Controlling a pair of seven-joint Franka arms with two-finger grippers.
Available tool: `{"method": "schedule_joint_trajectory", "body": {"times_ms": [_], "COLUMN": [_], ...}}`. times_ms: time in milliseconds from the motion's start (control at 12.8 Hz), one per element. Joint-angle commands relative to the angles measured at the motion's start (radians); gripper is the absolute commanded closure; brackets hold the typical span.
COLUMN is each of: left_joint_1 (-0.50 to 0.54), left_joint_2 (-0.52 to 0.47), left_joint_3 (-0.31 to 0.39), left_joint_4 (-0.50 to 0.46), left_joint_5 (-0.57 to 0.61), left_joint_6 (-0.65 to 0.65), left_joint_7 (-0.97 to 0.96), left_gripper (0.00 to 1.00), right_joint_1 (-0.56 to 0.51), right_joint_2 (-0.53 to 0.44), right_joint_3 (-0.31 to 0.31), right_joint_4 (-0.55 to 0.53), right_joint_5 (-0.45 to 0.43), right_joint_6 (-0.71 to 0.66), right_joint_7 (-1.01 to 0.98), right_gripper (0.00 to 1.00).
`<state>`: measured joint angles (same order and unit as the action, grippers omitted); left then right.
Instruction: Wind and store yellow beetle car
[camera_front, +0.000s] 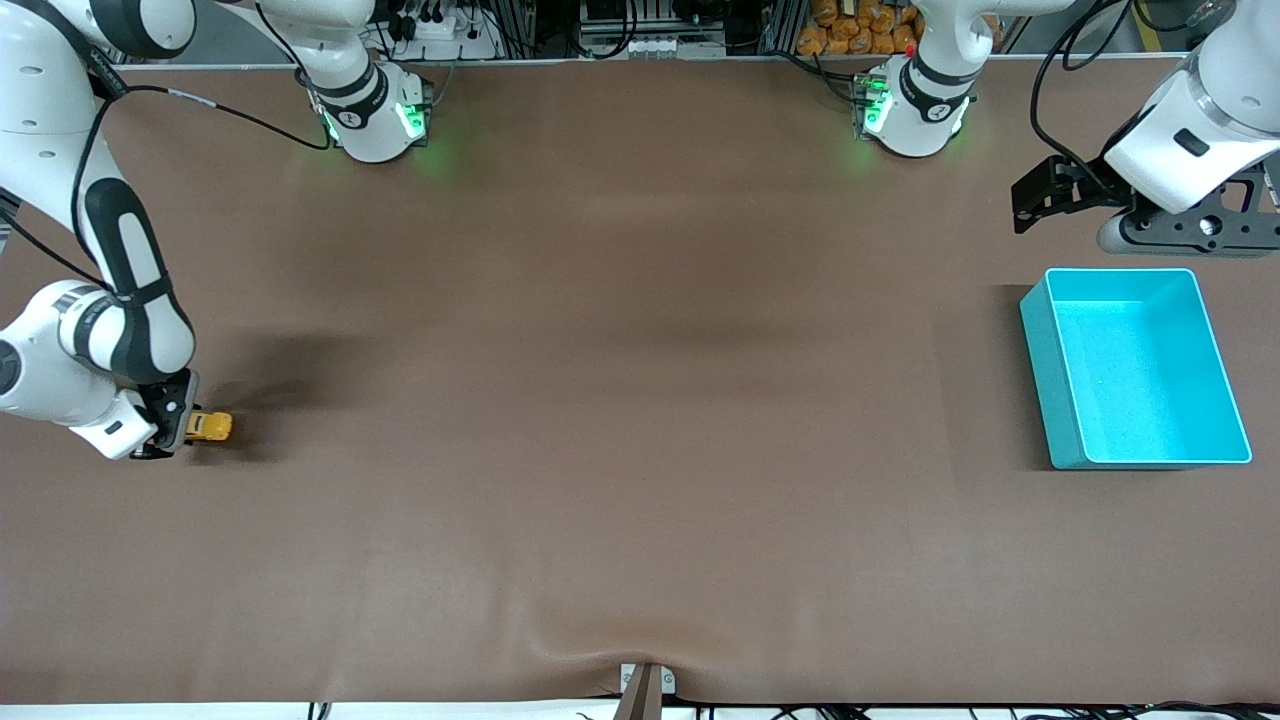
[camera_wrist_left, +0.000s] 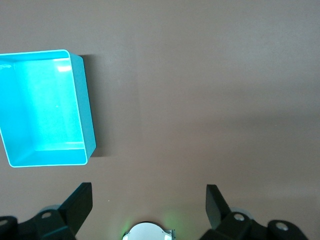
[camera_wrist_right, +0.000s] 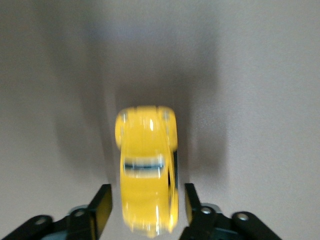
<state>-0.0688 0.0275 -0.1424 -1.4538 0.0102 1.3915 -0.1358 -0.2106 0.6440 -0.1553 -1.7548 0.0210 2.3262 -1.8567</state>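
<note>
Front view puts the yellow beetle car (camera_front: 210, 427) on the counter (camera_front: 640, 450) at the right arm's end, well apart from the turquoise bin (camera_front: 1052, 390) at the left arm's end. The right pincer (camera_front: 172, 428) is down at the car; in the right wrist view its fingers (camera_wrist_right: 102, 206) flank the car's rear half with a narrow gap showing on each side, as they open to let it go. The left pincer (camera_wrist_left: 149, 205) hangs spread wide and waiting, over the counter just beside the bin. By my judgement the winding step is done: the next move calls for letting the car roll off across the counter.
</note>
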Motion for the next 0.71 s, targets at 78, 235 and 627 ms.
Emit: {"method": "schedule_joint_trajectory", "body": {"times_ms": [78,235,627], "left_joint_1": [-0.008,-0.003,0.004], "left_joint_2": [-0.006,-0.006,0.005], "left_joint_3": [-0.005,-0.008,-0.006], "left_joint_4": [0.001,0.001,0.000], "left_joint_5": [-0.007,-0.007,-0.006], "left_joint_6": [0.006,0.006,0.007], "left_joint_7": [-0.017,-0.016,-0.015], "left_gripper": [0.00,0.00,0.00], "right_joint_1": [-0.016,-0.020,-0.044], "right_joint_2": [0.023,0.020,0.013], "right_joint_3": [0.011,0.011,0.010], "right_joint_4": [0.237,0.276,0.288], "right_joint_5": [0.063,0.073,0.097], "right_joint_6": [-0.281,-0.346,-0.372], "right_joint_7": [-0.019,-0.021,-0.018], "right_gripper": [0.00,0.00,0.00]}}
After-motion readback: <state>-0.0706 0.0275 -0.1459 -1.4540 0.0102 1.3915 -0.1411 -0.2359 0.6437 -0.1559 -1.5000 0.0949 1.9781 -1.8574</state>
